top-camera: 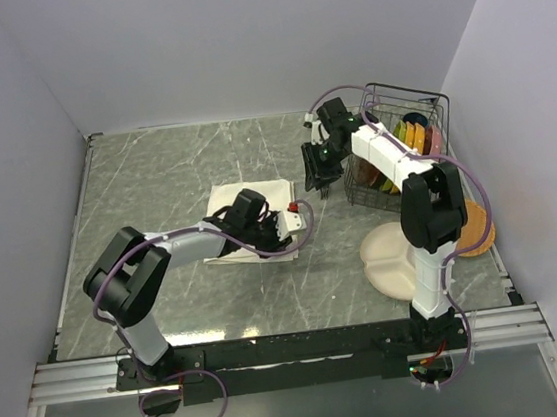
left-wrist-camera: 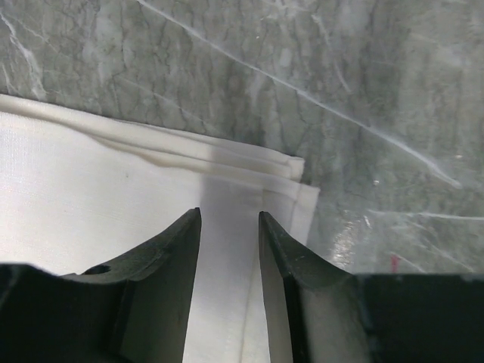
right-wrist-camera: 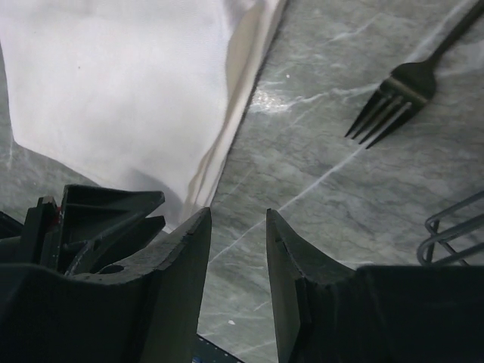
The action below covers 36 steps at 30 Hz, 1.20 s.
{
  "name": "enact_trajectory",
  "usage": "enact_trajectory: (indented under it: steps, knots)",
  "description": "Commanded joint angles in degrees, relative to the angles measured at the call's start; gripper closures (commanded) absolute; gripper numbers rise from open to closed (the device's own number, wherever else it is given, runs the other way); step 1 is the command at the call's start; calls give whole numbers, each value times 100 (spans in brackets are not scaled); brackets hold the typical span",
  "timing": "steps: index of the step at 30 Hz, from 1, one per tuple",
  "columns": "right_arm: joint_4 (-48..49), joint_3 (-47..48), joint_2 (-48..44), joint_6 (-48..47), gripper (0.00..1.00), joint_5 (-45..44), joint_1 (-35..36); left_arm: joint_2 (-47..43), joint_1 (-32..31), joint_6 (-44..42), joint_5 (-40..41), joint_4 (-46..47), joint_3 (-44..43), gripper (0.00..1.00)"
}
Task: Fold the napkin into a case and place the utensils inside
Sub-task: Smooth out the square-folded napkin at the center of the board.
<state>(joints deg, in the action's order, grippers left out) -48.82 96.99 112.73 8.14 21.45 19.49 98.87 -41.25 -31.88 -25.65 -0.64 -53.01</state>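
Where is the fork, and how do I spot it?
Find the grey marble table, then the wire basket at its far right. Between that basket and the white napkin lies the fork, flat on bare stone. It is thin and dark with four prongs, unlike the soft cloth and wire.

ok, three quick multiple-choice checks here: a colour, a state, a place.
1. The napkin is: A red; B cream-white; C dark blue.
2. The right claw is: A open, empty; B shut, empty; C shut on the napkin.
3. The fork lies: A on the napkin; B in the right claw; C on the bare table, apart from the napkin.
Key: 1 B, the cloth is pale cream; 2 A, table shows between its jaws; 3 C, marble lies all around it.
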Motion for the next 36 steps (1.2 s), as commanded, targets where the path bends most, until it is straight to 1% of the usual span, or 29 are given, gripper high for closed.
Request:
enact_trajectory:
  steps: [1,4,10,13,16,25,28,30,31,36]
  knots:
    - [22,83,-216,82,57,-10,-129,229,-76,-336,157,82,-332,60]
    - [13,118,-181,82,57,34,-147,299,-84,-468,69,-22,-376,60]
    - [-31,250,-119,65,56,113,-164,247,-85,-741,-186,-366,-403,53]
    - [-40,268,-76,65,56,140,-164,194,-84,-890,-326,-550,-438,53]
    - [-49,268,-67,65,56,157,-164,159,-84,-961,-449,-656,-447,51]
    - [4,285,-75,91,55,201,-164,282,-84,-1031,-520,-840,-587,57]
    - [-22,277,-67,74,55,210,-156,203,-84,-1049,-608,-780,-535,48]
    - [-23,285,-67,74,55,219,-156,247,-85,-1031,-495,-797,-578,51]
    - [-14,285,-58,82,55,219,-147,316,-93,-1005,-468,-797,-605,56]
    - [-31,347,-14,74,55,210,-156,379,-84,-1049,-370,-770,-640,63]
